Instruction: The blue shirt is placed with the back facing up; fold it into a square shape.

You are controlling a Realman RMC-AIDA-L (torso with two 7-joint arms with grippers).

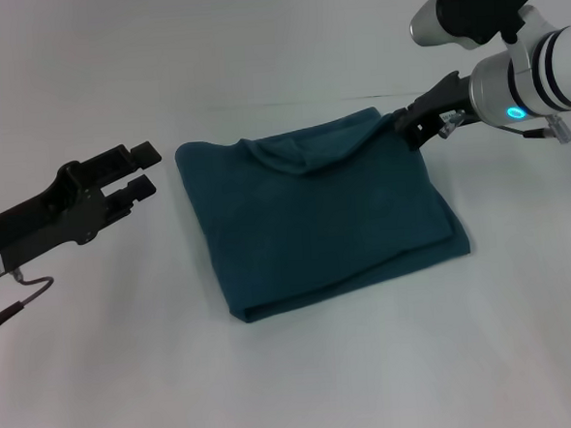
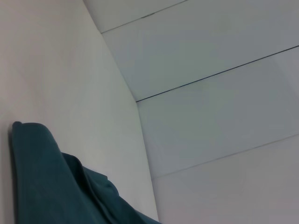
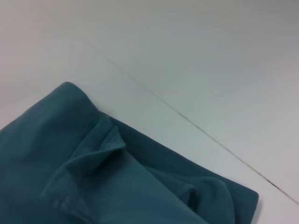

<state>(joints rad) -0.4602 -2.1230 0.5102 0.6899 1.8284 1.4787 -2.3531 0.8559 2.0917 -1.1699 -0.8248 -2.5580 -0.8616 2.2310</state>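
The right gripper [image 1: 408, 129] sits at the far right corner of the blue shirt [image 1: 319, 212], its black fingers [image 1: 424, 107] pointing toward the cloth and meeting the raised edge of the fabric there; whether they are closed on the cloth or only touching it cannot be told from the head view, and the right wrist view does not show the fingers at all. Behind the gripper, the silver wrist section carries a lit cyan ring, and the arm enters from the upper right of the head view. The left gripper [image 1: 143, 170] hovers beside the shirt's far left corner, close to it but not in contact, with its two black fingers [image 1: 144, 152] parted by a narrow gap and nothing between them; the left arm extends back toward the lower left. The shirt lies on the white table [image 1: 101, 361] near the centre of the work area, folded into a roughly square, layered packet. Stacked edges are visible along its near side and right side. Along the far edge, a loose flap of cloth droops in a shallow curve over the top layer, and the right wrist view shows this area as bunched folds with a seamed hem. The left wrist view shows one rounded corner of the shirt against the table surface.
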